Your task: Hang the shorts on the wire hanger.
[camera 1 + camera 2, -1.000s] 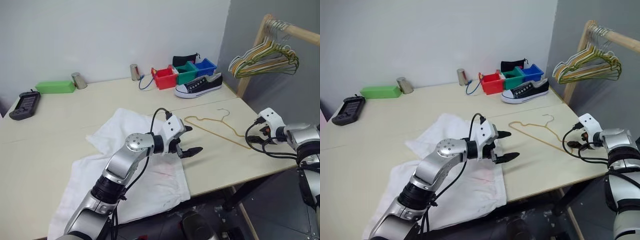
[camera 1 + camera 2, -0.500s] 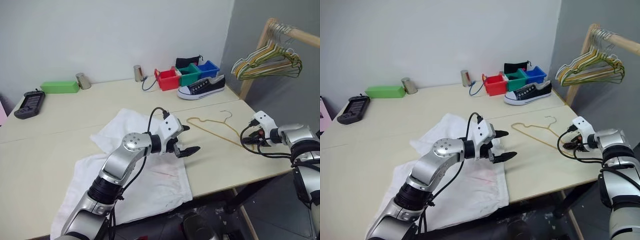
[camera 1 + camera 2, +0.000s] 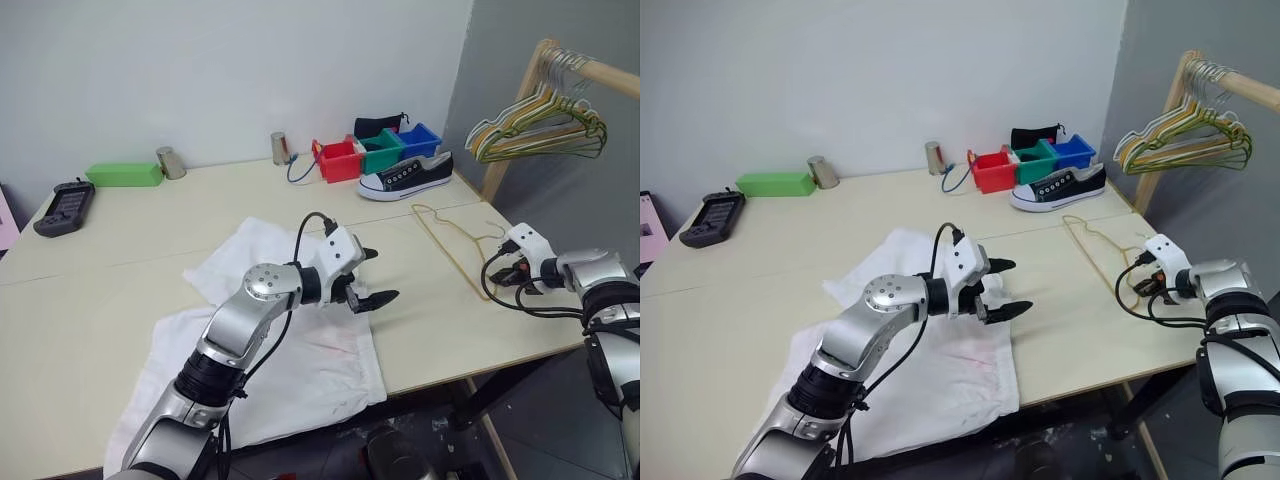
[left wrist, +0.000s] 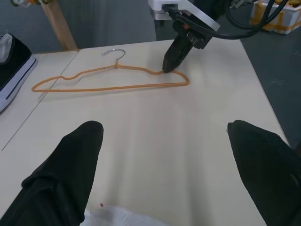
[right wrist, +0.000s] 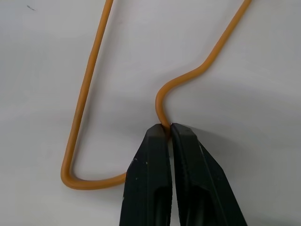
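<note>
The white wrinkled shorts [image 3: 300, 385] lie spread on the near left part of the table. My left gripper [image 3: 381, 275] hovers open just past their right edge, with nothing between its fingers. The thin tan-yellow wire hanger [image 3: 445, 248] lies flat on the table's right side, running away toward the shoe. In the left wrist view the wire hanger [image 4: 113, 87] lies ahead, with my right gripper [image 4: 168, 68] at one end. My right gripper [image 5: 167, 128] is shut on the hanger wire [image 5: 85, 94] at a shoulder bend near the corner.
A black and white shoe [image 3: 405, 175] and red [image 3: 338, 160], green and blue bins stand at the back right. A wooden rack [image 3: 520, 95] with several hangers rises beyond the table's right edge. A green box [image 3: 125, 175], a black device [image 3: 62, 205] and two metal cups sit at the back left.
My right gripper has shut on the hanger. The hanger has pivoted on the table, its far end swinging right and away toward the shoe. My left arm has stayed put.
</note>
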Robot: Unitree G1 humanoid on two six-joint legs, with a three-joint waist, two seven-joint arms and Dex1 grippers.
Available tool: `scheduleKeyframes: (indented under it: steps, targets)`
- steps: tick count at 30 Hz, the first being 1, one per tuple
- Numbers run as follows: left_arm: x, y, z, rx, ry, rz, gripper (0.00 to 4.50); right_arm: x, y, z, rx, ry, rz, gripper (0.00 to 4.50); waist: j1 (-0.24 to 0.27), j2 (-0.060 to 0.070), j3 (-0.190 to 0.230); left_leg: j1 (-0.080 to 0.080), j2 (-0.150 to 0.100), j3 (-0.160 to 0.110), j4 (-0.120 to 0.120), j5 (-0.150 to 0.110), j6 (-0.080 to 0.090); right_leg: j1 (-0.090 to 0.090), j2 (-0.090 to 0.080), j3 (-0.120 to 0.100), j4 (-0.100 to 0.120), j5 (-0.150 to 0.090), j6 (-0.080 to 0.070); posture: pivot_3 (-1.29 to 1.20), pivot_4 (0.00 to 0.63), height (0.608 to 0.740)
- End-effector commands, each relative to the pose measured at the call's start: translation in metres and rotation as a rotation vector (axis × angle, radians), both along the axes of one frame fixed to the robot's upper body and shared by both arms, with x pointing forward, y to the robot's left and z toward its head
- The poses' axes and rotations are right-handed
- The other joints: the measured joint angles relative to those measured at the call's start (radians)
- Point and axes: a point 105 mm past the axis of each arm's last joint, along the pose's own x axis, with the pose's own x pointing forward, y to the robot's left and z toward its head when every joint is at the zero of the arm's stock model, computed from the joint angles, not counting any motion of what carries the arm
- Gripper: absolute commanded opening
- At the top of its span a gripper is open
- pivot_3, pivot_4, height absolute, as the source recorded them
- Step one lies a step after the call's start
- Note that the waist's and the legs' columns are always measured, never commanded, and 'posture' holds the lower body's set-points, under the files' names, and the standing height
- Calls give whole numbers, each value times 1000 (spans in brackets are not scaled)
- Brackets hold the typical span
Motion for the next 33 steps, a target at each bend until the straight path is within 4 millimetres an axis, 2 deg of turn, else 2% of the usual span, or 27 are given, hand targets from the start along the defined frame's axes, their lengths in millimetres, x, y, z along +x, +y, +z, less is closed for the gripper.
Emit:
scheduleKeyframes:
  steps: [1, 4, 6, 9, 13, 16, 19, 23, 33]
  targets:
    - [23, 30, 34, -39, -98, 109, 4500, 28, 9, 66, -47, -272, 67, 46, -3, 0, 0, 0, 0, 0, 0, 0, 0, 0, 0, 0, 0, 0, 0, -312, 7, 740]
    - [42, 63, 50, -56, -120, 211, 4500, 37, 27, 96, -142, -448, 181, 46, -9, 0, 0, 0, 0, 1, 0, 0, 0, -1, 0, 0, 0, 0, 0, -321, 9, 740]
    - [50, 81, 59, -60, -128, 254, 4500, 37, 40, 103, -221, -522, 275, 46, -12, 0, 0, 0, 1, 0, -1, 0, 0, -1, 0, 0, 0, 0, 0, -325, 10, 740]
    - [60, 107, 81, -62, -146, 281, 4500, 28, 66, 95, -372, -602, 473, 46, -8, -1, 0, 0, 1, -1, -1, 0, 0, -1, 0, 0, 0, -1, 1, -320, 11, 740]
    - [61, 124, 109, -79, -147, 242, 4500, 21, 86, 83, -449, -656, 588, 46, 1, -1, 0, -4, -1, -1, -1, -1, -1, -3, -1, -1, -1, -1, 2, -308, 14, 740]
    - [59, 132, 120, -78, -128, 203, 4500, 19, 100, 78, -458, -687, 634, 46, 1, -1, 0, -4, -2, -1, -1, -1, -1, -3, -2, 0, 0, -1, 2, -298, 14, 740]
    - [59, 139, 122, -37, -127, 180, 4500, 19, 112, 77, -511, -735, 682, 46, -3, -1, 0, -3, -1, -1, -1, -1, -1, -3, -1, -1, 0, -1, 2, -287, 11, 740]
    - [67, 137, 125, -12, -147, 179, 4500, 22, 123, 79, -490, -758, 681, 46, -2, -1, 0, -2, 0, -2, -1, -1, -1, -3, -1, -1, 2, -1, 2, -284, 4, 740]
    - [67, 130, 116, -1, -148, 148, 4500, 22, 119, 77, -446, -731, 643, 46, 0, -1, 0, -2, -1, -2, -1, -1, -1, -3, -1, 0, 2, -1, 2, -295, 0, 740]
